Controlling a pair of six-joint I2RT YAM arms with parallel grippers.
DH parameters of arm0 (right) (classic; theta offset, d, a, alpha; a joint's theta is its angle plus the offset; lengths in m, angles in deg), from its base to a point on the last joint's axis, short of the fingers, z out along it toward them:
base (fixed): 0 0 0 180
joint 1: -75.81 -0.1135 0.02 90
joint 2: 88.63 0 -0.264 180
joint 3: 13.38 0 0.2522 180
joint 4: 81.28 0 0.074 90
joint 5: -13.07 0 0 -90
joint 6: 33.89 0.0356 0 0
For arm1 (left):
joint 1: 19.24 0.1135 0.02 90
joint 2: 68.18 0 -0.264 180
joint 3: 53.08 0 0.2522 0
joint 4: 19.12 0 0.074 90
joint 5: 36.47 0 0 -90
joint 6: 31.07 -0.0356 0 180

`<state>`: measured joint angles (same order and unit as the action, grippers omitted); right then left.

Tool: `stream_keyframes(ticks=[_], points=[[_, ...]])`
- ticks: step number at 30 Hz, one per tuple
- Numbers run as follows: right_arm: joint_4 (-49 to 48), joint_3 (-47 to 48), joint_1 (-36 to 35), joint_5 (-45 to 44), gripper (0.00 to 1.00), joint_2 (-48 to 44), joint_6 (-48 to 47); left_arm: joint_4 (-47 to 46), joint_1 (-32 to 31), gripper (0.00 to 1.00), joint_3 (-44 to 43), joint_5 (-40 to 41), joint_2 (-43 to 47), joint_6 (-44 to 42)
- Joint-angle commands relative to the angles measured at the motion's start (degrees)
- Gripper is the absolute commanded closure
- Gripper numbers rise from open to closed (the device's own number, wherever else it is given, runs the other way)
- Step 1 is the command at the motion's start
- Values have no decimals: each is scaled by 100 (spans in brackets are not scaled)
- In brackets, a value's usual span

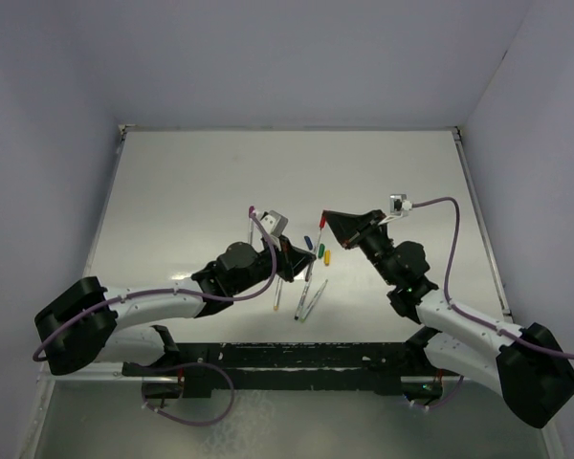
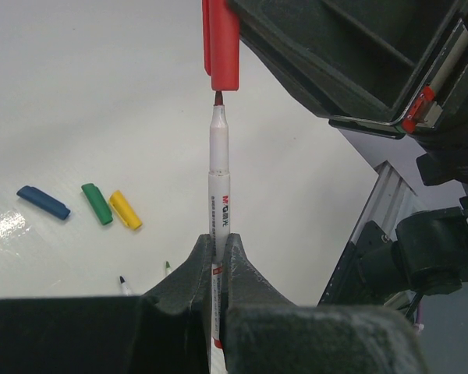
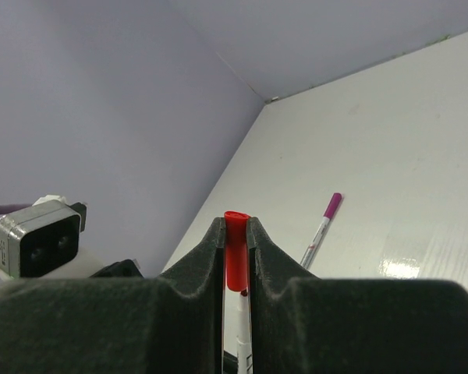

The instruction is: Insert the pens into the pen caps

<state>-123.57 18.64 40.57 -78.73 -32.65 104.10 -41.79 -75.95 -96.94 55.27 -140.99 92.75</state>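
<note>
We're gripping a pen (image 2: 219,179) with left tool (image 2: 218,241), red cap (image 2: 221,43) with right tool (image 3: 235,226). Tip's sitting right at the cap's mouth.

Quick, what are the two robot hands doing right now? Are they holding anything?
Left gripper: shut on a white pen.
Right gripper: shut on the red pen cap.

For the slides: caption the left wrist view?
Left gripper holds a pen, tip at the mouth of the red cap; three caps lie loose.
</note>
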Motion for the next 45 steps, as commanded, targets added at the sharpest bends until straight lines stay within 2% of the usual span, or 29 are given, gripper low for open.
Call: stream_keyframes(ticks=[1, 23, 32, 45], points=[[-268, -61, -10, 255, 100, 51, 24, -463, -25, 100, -216, 95, 11, 10], [10, -264, -20, 481, 100, -162, -70, -689, -23, 100, -33, 576, 374, 66], [23, -178, -26, 621, 100, 13, -127, -851, -23, 100, -72, 508, 290, 84], [985, 212, -39, 1246, 100, 221, -574, -907, -14, 100, -175, 776, 315, -88]])
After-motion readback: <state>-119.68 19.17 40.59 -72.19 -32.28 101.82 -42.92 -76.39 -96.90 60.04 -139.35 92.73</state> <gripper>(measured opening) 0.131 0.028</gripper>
